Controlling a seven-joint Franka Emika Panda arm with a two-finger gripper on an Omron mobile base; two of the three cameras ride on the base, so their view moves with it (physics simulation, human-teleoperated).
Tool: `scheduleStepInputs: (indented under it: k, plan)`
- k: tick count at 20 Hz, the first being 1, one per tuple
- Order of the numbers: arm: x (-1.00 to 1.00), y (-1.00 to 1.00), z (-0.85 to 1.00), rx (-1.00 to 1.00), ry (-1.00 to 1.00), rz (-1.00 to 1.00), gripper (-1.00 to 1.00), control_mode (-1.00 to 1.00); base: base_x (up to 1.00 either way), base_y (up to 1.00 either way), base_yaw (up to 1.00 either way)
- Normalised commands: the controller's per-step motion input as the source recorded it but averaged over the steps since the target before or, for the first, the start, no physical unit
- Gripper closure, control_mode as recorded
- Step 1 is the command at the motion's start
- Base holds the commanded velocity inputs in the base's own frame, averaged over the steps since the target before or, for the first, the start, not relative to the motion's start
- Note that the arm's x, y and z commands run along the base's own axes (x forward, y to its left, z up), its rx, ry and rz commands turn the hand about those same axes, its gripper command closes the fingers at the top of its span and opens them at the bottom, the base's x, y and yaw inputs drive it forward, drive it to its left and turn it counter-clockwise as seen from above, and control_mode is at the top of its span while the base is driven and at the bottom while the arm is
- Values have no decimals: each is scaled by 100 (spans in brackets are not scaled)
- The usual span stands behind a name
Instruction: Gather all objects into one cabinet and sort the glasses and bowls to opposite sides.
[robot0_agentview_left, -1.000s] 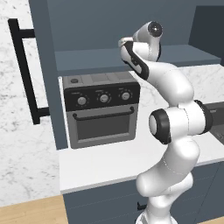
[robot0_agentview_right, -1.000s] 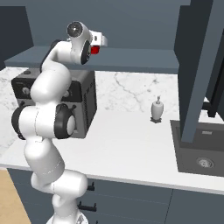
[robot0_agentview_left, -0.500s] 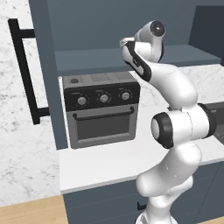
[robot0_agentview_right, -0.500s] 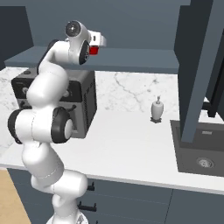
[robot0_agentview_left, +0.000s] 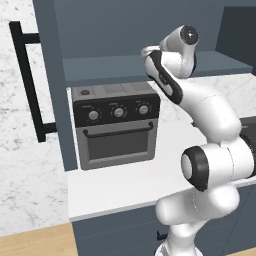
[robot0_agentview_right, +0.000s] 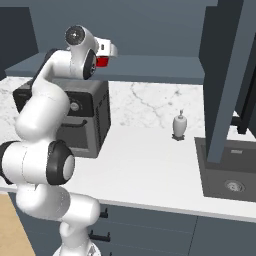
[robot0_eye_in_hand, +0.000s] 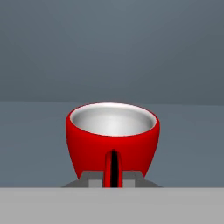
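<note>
Low in the frame's centre, the small bright red cup (robot0_eye_in_hand: 113, 139), seemingly light, rigid and glossy-slick, sits pinched at its handle by the gripper (robot0_eye_in_hand: 113, 171), which looks a sound hold.

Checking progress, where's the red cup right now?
The red cup is held in the gripper, raised over the shelf above the toaster oven.

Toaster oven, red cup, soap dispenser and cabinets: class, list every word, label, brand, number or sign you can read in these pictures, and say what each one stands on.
None: no readable text on anything.
Toaster oven: three plain knobs, no numbers or markings legible around them.
Red cup, held in the gripper: plain red outside, pale inside, no print.
Soap dispenser: plain white, no label.
Cabinet: bare slate-blue surfaces.
</note>
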Motion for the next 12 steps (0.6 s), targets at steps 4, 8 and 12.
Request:
scheduleStepInputs:
  k: [4,8,12]
  plan:
    - [-45,0,0,0,0,0,100,-100,0,0,0]
    - [-42,0,0,0,0,0,100,-100,0,0,0]
    - [-60,0,0,0,0,0,100,-100,0,0,0]
